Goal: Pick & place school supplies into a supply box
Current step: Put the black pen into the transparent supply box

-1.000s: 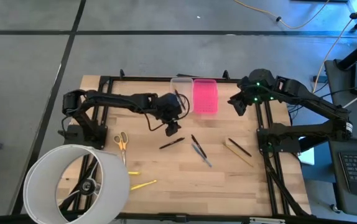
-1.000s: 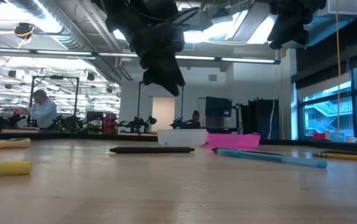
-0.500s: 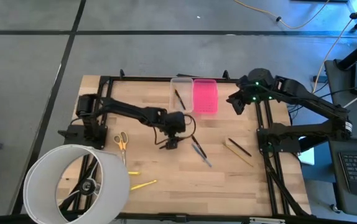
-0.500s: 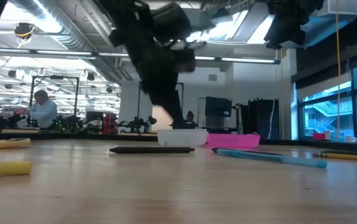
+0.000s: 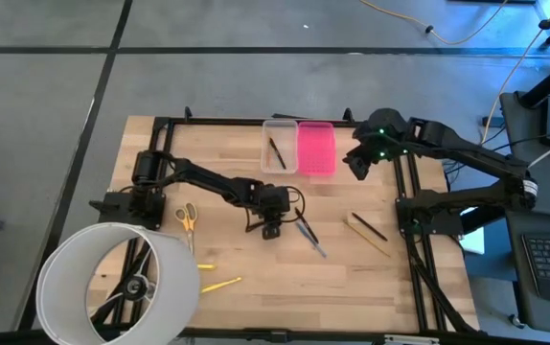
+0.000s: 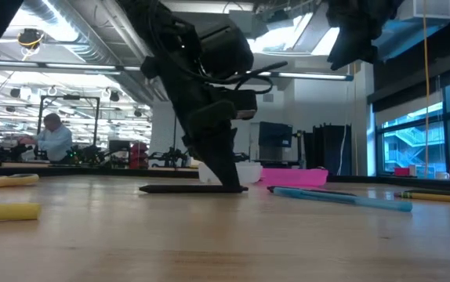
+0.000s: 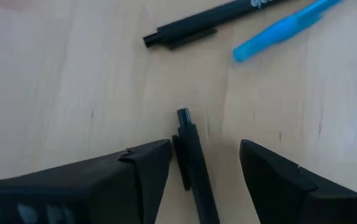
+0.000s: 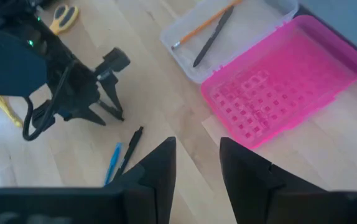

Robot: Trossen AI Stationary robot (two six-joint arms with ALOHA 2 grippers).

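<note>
Your left hand is down at the middle of the pale wooden counter, its two dark fingers spread to either side of a slim black pen lying flat on the wood. The fingers straddle the pen without visibly pinching it. Just beyond it lie a second black pen and a light blue pen, side by side.

Your right hand hangs above the counter's far right edge, beside the box, its fingers apart with nothing between them.

The small clear plastic pencil case sits at the far edge of the counter with its bright pink translucent lid lying open just beside it. In the case you have an orange-brown pencil and another black pen. Yellow-handled scissors lie near the left arm's base, two yellow markers near the big white cylindrical hoop, and a tan wooden pencil well to the right.
</note>
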